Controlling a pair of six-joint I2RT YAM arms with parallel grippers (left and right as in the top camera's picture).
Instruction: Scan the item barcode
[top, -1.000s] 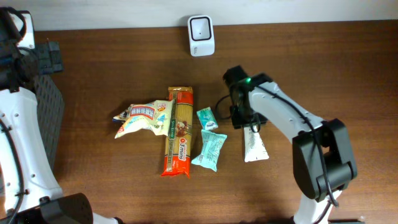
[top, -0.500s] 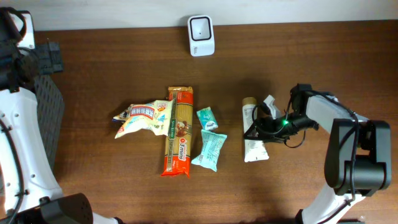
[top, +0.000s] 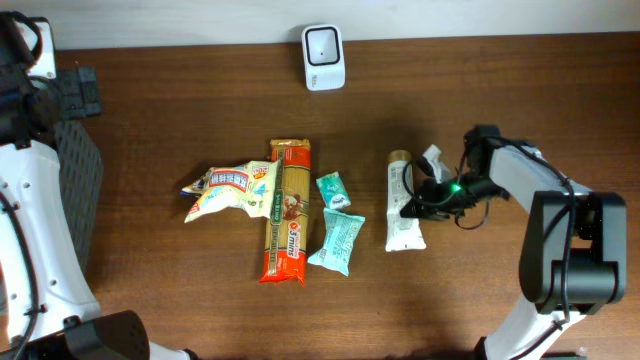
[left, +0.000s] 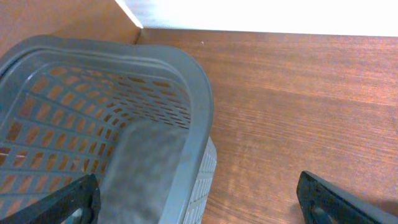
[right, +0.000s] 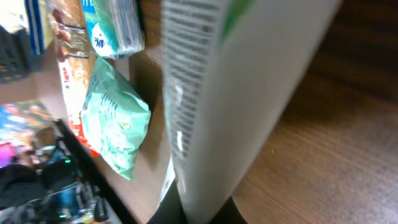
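- The white squeeze tube with a beige cap (top: 404, 203) lies on the brown wooden table (top: 520, 80), to the right of the other packets and well apart from the white barcode scanner (top: 323, 56) at the far edge.
- In the right wrist view the tube fills most of the picture. It is so near that its print is only grey blurred lines beside a green stripe, and I cannot tell if a barcode is there.
- The right pincer (top: 411, 207) is closed beside the tube. Its dark fingers are cut off at the bottom of the wrist view and partly hidden by the arm from above.
- The left pincer (left: 199, 204) stands wide open and holds nothing. Only its two dark tips show, in the lower corners.
- The grey plastic basket with slotted walls (left: 198, 93) is cut off on the left. A grey blurred shape inside it is hard to make out.
- The long orange pasta packet (top: 285, 212) and the teal pouch (top: 337, 243) show in the right wrist view along the left side.
- Half a second ago the tube lay a little more to the right and nearer. Now it has shifted slightly left.
- One second ago the right arm was bent over the tube from the middle of the table. Now it reaches in from the right side.
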